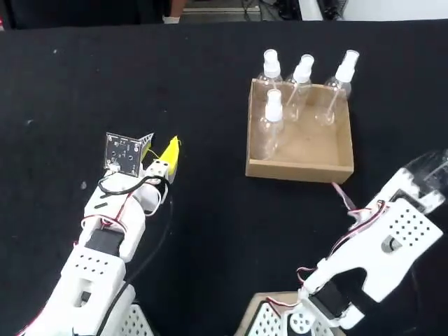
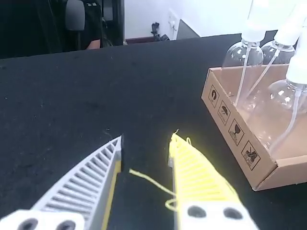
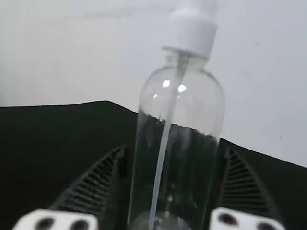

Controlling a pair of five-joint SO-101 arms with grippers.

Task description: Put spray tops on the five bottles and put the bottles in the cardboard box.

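Bottle (image 3: 177,120) five, spray top (image 3: 192,28) on, sits clamped at mid-body in the right end effector (image 3: 175,149) near-right of the cardboard box (image 1: 299,170), and looks light, slick and squashable (thin empty plastic), so hold gently; the left end effector (image 2: 146,139) gapes empty.

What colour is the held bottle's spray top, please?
White spray top on the bottle; best in right wrist view.

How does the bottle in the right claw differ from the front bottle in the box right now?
The held bottle is clamped in the right claw; the front bottle stands free, gripped by nothing. The held bottle is outside the cardboard box, off its near corner; the front bottle is inside it. Both are clear with a white spray top fitted.
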